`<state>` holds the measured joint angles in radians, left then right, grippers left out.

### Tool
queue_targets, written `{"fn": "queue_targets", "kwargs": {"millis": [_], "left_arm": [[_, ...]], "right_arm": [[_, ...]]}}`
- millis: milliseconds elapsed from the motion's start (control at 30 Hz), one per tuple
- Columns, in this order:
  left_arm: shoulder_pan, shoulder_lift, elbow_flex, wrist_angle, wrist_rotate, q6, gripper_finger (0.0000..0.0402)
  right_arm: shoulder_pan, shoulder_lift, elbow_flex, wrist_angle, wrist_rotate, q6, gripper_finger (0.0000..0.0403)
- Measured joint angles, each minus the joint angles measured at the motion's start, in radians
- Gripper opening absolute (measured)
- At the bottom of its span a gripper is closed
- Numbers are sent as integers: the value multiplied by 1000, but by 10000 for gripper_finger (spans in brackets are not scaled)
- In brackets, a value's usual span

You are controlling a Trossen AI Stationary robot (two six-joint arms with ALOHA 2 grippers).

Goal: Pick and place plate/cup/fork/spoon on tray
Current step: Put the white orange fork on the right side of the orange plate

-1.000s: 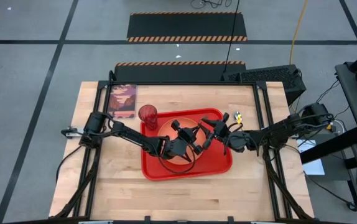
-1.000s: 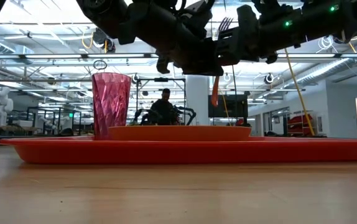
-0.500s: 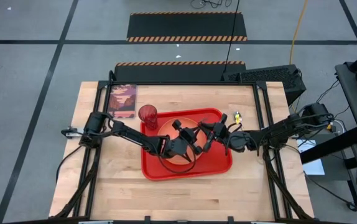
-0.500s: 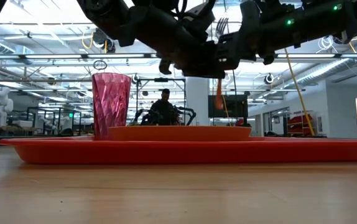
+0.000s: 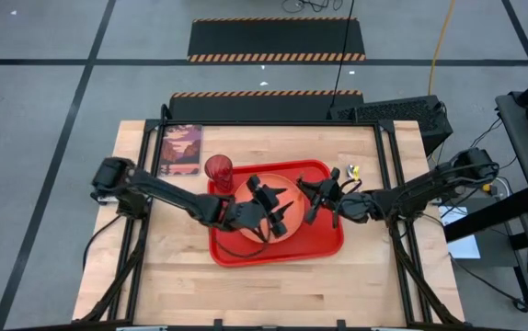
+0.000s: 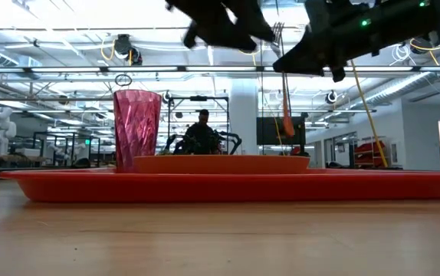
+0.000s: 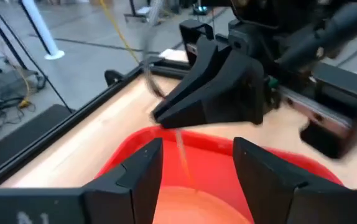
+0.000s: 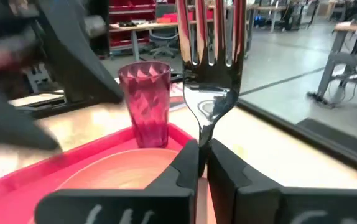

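Observation:
My right gripper (image 8: 204,155) is shut on the fork (image 8: 208,56). The fork stands upright over the tray (image 5: 246,253), which is red, with its silver tines up. My left gripper (image 7: 197,177) is open with nothing between its fingers, and hovers above the orange plate (image 5: 292,187), facing the right gripper across a small gap. The plate lies flat inside the tray. The dark red cup (image 5: 219,171) stands upright in the tray's far left corner. No spoon can be made out. My right gripper pinches the fork's metal neck (image 8: 204,132), just below the tines, between its two fingers. The fingers reach in roughly level from the table's right. The fork is upright, tines up. Its orange handle end (image 6: 287,123) hangs below the fingers, clear above the plate.
A booklet with a picture cover (image 5: 181,150) lies at the table's far left. A small pale thing (image 5: 350,171) sits on the wood right of the tray. Bare wood lies along the near edge. In the low view a person (image 6: 201,130) sits far behind the table.
My left gripper has let go of the fork, opened, risen, and drawn back toward the table's left. The fork has passed to my right gripper, still upright, and its handle end now hangs a little farther toward the right arm.

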<state>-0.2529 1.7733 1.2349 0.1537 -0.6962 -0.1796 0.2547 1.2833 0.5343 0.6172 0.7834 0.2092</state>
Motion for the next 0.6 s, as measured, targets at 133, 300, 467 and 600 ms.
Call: {"fn": "queue_targets", "kwargs": {"millis": [133,300,467,600], "left_arm": [[-30,-98,0,-127,18,-45,196],[-81,-177,0,-233,17,-71,184],[-128,-201,0,-254,17,-72,172],[-144,-199,0,-257,16,-62,166]], "right_arm": [[26,-64,0,-107,-30,112,6],[71,-123,0,-238,-56,270,6],[114,-129,1,-345,-57,418,6],[131,-128,1,-401,-106,527,6]]}}
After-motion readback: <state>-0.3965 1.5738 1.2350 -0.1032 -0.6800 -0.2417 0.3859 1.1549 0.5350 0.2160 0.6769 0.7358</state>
